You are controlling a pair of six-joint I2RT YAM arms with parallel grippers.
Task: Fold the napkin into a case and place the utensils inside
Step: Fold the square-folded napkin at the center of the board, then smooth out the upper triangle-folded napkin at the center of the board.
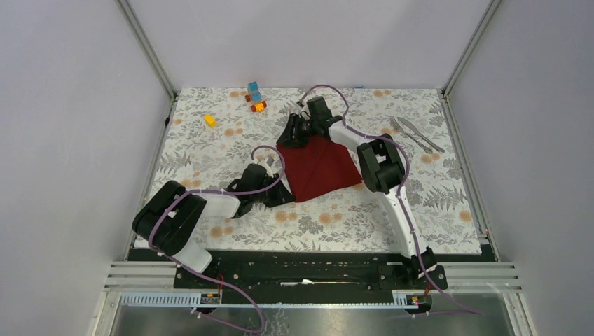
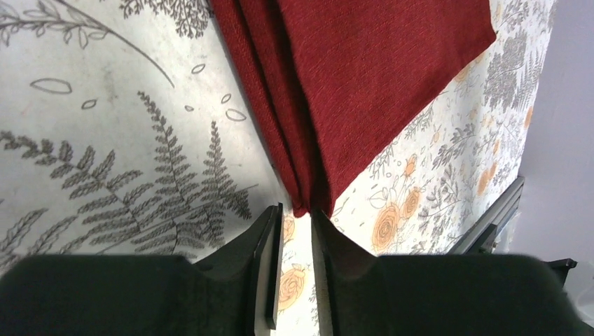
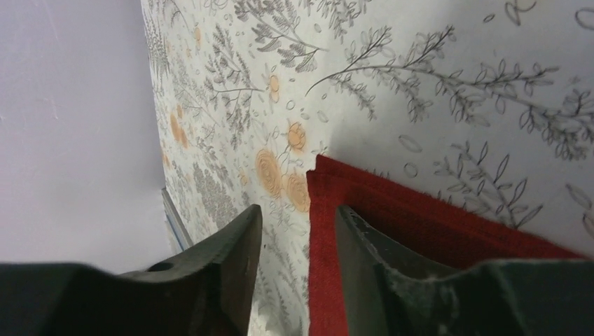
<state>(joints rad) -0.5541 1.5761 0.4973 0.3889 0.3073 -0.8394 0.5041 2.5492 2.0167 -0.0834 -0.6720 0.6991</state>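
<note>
The dark red napkin (image 1: 319, 168) lies folded flat in the middle of the table, layered folds along its left side (image 2: 280, 105). My left gripper (image 1: 286, 198) sits low at the napkin's near-left corner. Its jaws (image 2: 296, 213) are a narrow gap apart, with the cloth's tip just at the fingertips and patterned table showing between them. My right gripper (image 1: 293, 134) is at the far-left corner, open (image 3: 298, 217). The napkin's edge (image 3: 322, 210) runs between its fingers, one finger (image 3: 364, 245) resting over the cloth. The silver fork (image 1: 408, 133) and knife (image 1: 422, 135) lie far right.
A floral tablecloth (image 1: 350, 217) covers the table. A blue-and-orange toy block cluster (image 1: 255, 96) and a yellow block (image 1: 209, 120) lie at the far left. Grey walls with metal frame posts (image 1: 150, 52) enclose the table on three sides.
</note>
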